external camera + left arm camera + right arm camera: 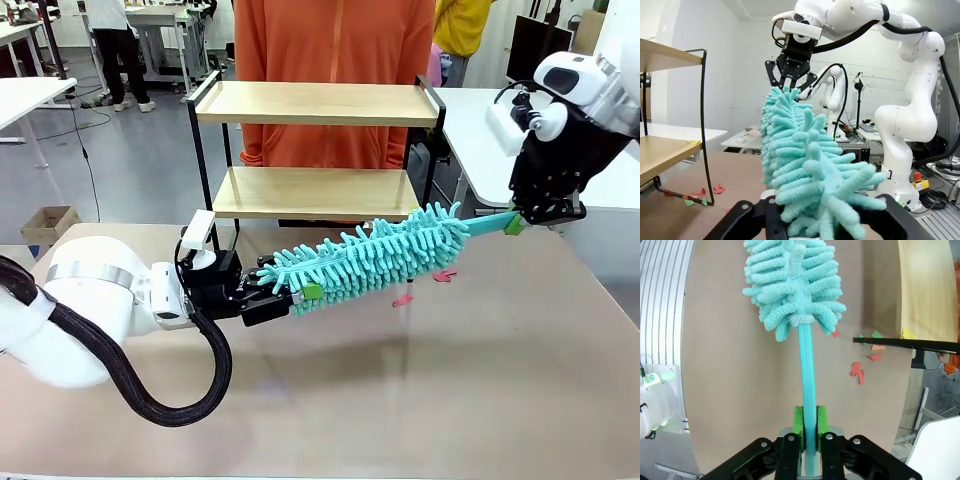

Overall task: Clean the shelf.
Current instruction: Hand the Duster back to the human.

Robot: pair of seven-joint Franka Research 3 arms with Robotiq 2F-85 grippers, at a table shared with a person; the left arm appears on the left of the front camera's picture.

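1. Tools first: the right tool [514, 224] was clamped on the slim teal handle of the duster [372, 256], its green pads [799, 421] pressed flat against either side of the stalk in the right wrist view.
2. The left tool [300, 294] sat at the duster's far tip, its fingers closed in among the fluffy teal strands; it appeared to grip the head, though the fluff hid the pads in the left wrist view.
3. With both ends held, the duster hung slanted above the brown tabletop [420, 400], handle end higher on the robot's right.
4. Judged from this, the step in hand was getting the duster under one arm's control before sweeping. To do it well, the right tool would need to let go cleanly, while the left kept the head firm so the handle did not droop.
5. The shelf [318, 105] stood just beyond the duster at the far side of the tabletop, in front of a person in orange; the head lay near the lower board but apart from it.
6. Small coloured paper scraps [858, 371] lay on the tabletop by the shelf's foot.
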